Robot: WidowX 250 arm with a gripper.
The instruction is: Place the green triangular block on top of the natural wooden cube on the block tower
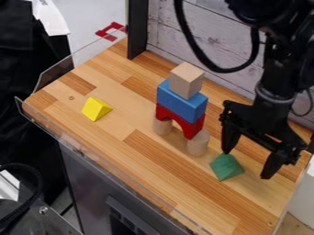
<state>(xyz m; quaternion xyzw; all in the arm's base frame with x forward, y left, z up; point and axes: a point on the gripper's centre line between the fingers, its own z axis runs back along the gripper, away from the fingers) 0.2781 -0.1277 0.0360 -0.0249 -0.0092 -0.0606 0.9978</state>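
We see the end effector point(246, 165) hanging low over the right part of the tabletop point(150, 158), released, its two fingers spread wide apart. The green block point(226, 167), with slanted faces, sits on the wood right by the fingertip on the side toward the stack; we cannot tell whether they touch. Just beside it, toward the middle, we find a small tower: two upright natural-wood cylinders point(197, 143) carry a red arch point(179, 122), a blue block point(182, 103) lies on the arch, and a natural-wood cube point(187, 81) sits on top. Well apart, near the left end, we see a yellow triangular block point(96, 109).
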